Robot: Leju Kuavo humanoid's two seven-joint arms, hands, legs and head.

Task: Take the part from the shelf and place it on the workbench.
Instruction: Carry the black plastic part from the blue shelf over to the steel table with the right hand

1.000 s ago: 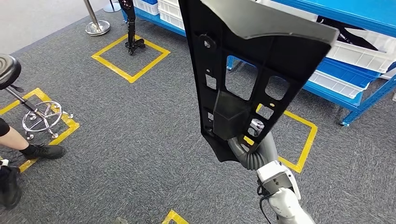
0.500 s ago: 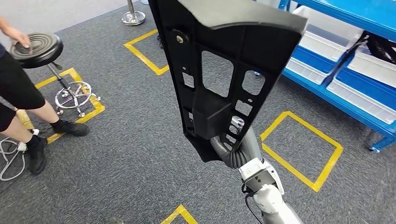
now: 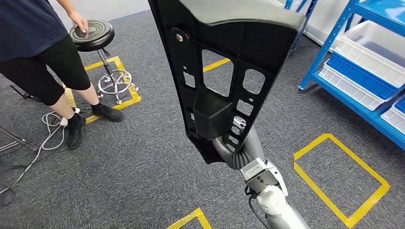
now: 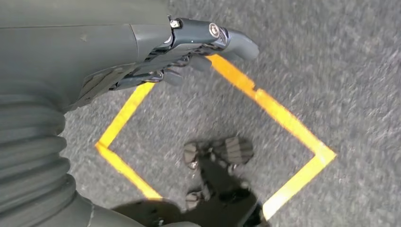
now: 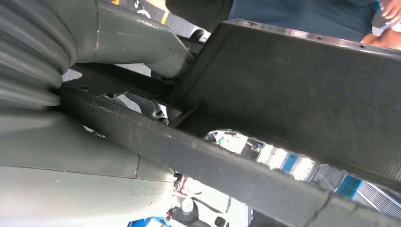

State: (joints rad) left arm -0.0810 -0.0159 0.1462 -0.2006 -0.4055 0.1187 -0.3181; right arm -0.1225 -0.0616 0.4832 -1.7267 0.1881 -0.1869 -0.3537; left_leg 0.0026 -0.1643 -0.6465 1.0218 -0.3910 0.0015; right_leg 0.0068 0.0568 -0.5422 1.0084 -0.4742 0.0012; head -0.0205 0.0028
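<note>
Part held upright in my right hand

Part [image 3: 224, 76], a long black plastic panel with cut-out windows and small holes, stands upright in front of me, its narrow lower end down by my wrist and its wide end up at the top of my head view. My right hand [image 3: 239, 136] grips it from behind at the boxy lump near the lower end; most of the hand is hidden by the panel, and my right wrist view shows the grey thumb [image 5: 137, 38] pressed against the black frame.

My left hand [image 4: 189, 45] hangs at my side above the grey carpet [image 3: 143, 162], holding nothing, its fingers loosely curled and apart.

Yellow tape squares [image 3: 341, 179] mark the carpet. To my right stands a blue shelf [image 3: 334, 57] with white bins [image 3: 377, 52]. To my left a person [image 3: 38, 52] in dark clothes rests a hand on a black stool [image 3: 93, 36].
</note>
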